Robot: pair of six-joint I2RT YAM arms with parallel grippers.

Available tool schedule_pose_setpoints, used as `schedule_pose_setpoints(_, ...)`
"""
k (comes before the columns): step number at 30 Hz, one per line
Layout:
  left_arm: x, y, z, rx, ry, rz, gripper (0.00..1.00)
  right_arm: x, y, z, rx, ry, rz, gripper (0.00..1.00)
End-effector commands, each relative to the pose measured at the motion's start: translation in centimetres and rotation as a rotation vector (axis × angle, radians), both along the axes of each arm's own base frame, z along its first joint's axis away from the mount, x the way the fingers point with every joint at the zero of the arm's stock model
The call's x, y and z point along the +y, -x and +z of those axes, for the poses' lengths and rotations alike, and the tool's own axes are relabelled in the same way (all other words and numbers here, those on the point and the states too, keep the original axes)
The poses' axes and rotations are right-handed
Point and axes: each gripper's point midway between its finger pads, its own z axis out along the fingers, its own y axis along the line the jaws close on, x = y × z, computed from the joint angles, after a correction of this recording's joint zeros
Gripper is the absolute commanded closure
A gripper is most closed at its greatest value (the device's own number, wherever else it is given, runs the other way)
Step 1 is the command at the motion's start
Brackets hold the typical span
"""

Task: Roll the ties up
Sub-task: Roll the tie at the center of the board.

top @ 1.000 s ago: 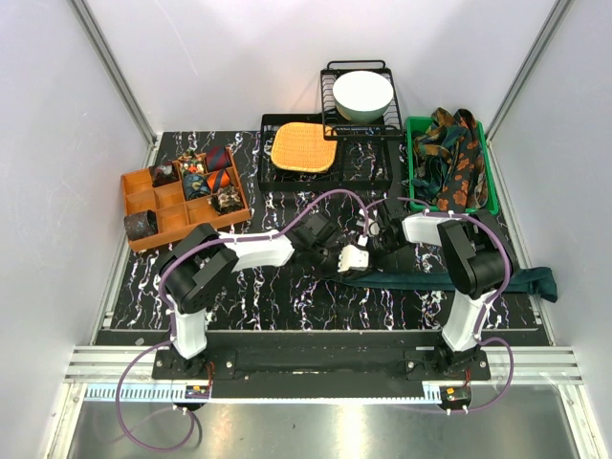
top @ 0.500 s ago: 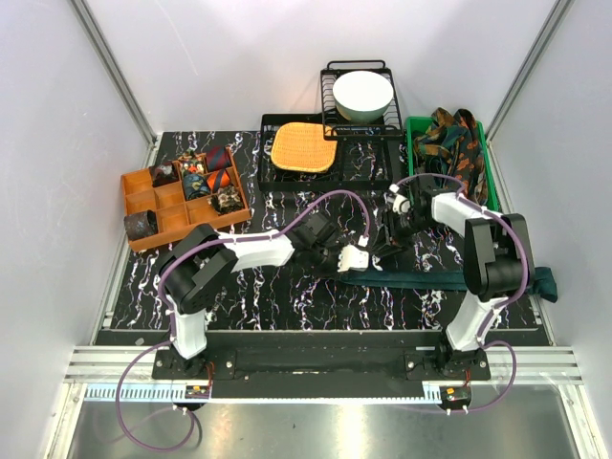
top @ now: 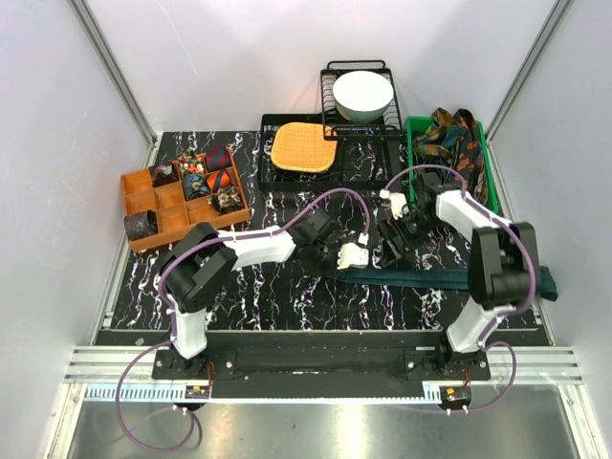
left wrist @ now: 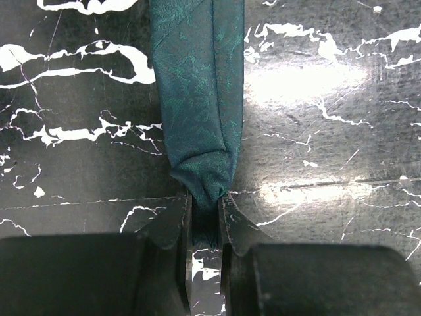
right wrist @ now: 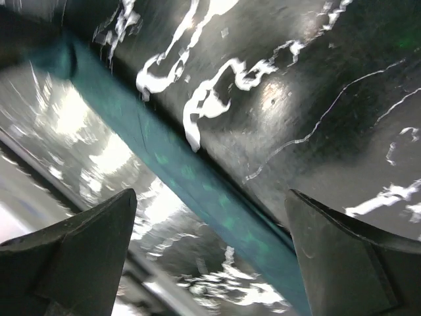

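Note:
A dark teal tie (top: 449, 277) lies flat across the black marbled table, running right to its wide end (top: 543, 283). My left gripper (top: 356, 255) is shut on the tie's narrow folded end (left wrist: 200, 178), pinched between the two fingers at table level. My right gripper (top: 390, 245) hangs just above the same tie (right wrist: 197, 184), its jaws spread wide holding nothing. Patterned ties (top: 451, 158) are heaped in the green bin (top: 491, 182). Rolled ties (top: 203, 177) fill compartments of the orange box (top: 172, 222).
A black tray (top: 363, 170) holds an orange woven mat (top: 304, 146). Behind it a wire rack (top: 330, 96) carries a white bowl (top: 361, 94). A dark roll (top: 140, 226) sits at the orange box's front left corner. White walls close in on three sides.
My right gripper let go and opened wide, then swung back and right, away from the left gripper. The left gripper stayed shut on the tie's end and shifted slightly.

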Motion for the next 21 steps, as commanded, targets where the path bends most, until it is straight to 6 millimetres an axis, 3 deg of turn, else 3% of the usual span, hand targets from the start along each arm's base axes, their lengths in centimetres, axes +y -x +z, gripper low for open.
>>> schedule_pose_setpoints(1,3.0,0.6,-2.8,0.061,-0.146,0.039,1.00,-1.1,-0.2,1.1,-0.303,0.022,0.332,0.00)
schedule_pose_setpoints(7,3.2,0.5,-2.8,0.064,-0.147,0.041,1.00,-0.4,0.6,-0.6,-0.439,0.036,0.542,0.00)
schedule_pose_setpoints(15,3.3,0.2,-2.7,0.067,-0.148,0.045,1.00,0.4,2.6,-2.2,-0.430,0.021,0.666,0.01)
schedule_pose_setpoints(21,3.2,-0.1,-2.7,0.079,-0.148,0.063,1.00,-0.5,2.9,-3.0,-0.492,0.092,0.738,0.21)
